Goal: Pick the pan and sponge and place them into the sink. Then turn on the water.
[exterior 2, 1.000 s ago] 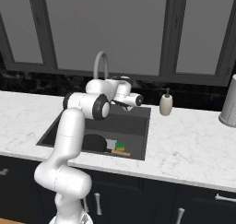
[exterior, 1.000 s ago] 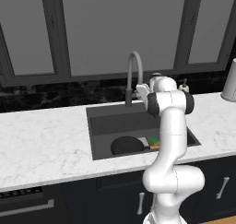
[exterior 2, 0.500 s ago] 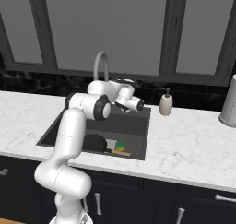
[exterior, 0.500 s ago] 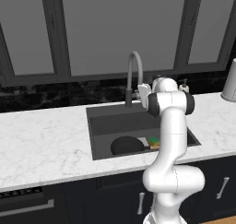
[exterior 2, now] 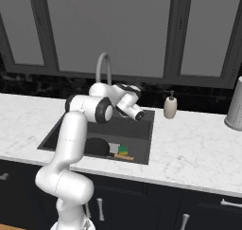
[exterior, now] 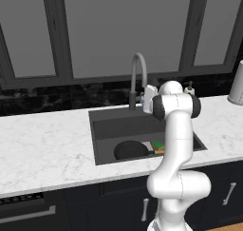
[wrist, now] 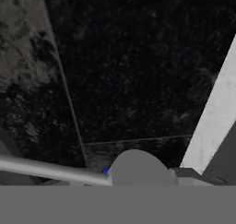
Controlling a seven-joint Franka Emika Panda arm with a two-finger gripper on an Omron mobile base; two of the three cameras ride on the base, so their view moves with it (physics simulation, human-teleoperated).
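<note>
The white marble counter [exterior: 42,149] runs across in front of me, with the dark sink [exterior: 105,126] set into it below the black marbled backsplash [wrist: 138,71]. The tall arched faucet [exterior: 138,78] rises at the sink's back edge, and my arm reaches up over the basin so that my hand sits just beside the faucet's base. My gripper [exterior 2: 138,114] shows at the end of the wrist in the right base view, pointing toward the back of the sink, but I cannot tell how far apart its fingers stand. Close in front of my hand I see a rounded grey knob [wrist: 138,168] with a thin grey lever [wrist: 46,170] running off to one side of it. The black pan [exterior: 130,150] lies on the sink floor near the front wall, its wooden handle [exterior 2: 124,156] pointing toward the right side. The green and yellow sponge [exterior: 158,146] lies just beside the pan inside the basin. A soap dispenser [exterior 2: 169,106] stands on the counter, right of the sink.
</note>
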